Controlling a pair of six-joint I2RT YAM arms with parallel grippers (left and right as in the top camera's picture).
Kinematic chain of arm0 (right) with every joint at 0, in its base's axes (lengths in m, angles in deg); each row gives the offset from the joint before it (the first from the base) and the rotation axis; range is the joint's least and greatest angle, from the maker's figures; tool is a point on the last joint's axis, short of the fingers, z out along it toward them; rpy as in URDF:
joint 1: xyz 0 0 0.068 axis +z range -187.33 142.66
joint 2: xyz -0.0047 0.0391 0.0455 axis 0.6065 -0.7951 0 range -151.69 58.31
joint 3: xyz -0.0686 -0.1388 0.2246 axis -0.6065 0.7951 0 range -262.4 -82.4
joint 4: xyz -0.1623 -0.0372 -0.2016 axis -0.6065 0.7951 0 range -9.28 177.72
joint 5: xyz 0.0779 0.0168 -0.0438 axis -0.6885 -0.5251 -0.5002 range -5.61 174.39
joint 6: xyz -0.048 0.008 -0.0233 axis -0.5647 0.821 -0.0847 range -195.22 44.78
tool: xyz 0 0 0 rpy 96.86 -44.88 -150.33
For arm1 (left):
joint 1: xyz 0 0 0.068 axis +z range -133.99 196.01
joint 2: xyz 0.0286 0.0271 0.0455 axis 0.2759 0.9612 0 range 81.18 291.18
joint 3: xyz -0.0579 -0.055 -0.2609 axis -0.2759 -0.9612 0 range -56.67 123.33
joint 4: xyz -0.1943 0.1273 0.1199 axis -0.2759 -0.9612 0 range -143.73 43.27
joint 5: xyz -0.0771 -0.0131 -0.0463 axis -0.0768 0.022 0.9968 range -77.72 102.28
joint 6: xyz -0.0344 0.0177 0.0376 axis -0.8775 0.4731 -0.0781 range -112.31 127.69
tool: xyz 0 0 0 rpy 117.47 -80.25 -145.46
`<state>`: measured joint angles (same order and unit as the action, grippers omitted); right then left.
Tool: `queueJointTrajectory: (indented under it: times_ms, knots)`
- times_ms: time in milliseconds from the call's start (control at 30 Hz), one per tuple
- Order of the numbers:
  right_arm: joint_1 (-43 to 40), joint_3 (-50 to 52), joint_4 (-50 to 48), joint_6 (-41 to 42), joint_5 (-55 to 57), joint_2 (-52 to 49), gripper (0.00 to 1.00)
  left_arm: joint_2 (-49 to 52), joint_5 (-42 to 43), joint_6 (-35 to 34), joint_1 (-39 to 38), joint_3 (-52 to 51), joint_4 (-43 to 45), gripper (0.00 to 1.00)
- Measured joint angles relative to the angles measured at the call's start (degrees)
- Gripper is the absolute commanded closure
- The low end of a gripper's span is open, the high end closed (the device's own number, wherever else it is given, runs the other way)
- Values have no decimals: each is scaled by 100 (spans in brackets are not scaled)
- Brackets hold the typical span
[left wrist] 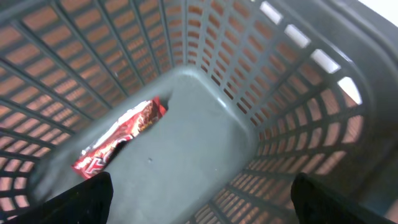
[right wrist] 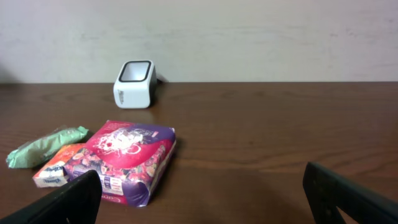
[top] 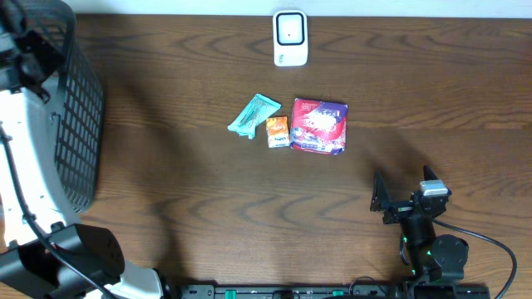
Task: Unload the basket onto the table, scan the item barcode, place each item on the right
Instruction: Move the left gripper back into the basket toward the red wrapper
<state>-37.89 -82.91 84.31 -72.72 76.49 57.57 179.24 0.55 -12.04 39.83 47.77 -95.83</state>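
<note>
On the left, a red-wrapped snack (left wrist: 118, 138) lies on the floor of the basket (top: 79, 124), and the left fingers (left wrist: 87, 199) hang over it spread wide and empty, so I judge that one item is scanned and dropped off. In the middle of the bench (top: 166, 191), in front of the white scanner (top: 290, 37), the teal packet (top: 254, 115), the small orange box (top: 277, 131) and the red-and-purple pouch (top: 319, 125) lie close together, none yet lifted to the scanner. To the right, the right fingers (right wrist: 62, 202) are also wide open and hold nothing, well apart from the items, so most of the task looks undone.
</note>
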Motion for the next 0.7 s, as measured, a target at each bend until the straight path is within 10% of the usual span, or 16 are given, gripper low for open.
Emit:
queueJointTrajectory:
  times_ms: [167,567,700]
  knots:
    - [0,0,2,0,0,0,1,63,931,0,321,-13,164,11]
    - [0,0,2,0,0,0,1,63,264,-50,348,-188,-542,65]
    - [0,0,2,0,0,0,1,96,376,-20,352,-328,-748,67]
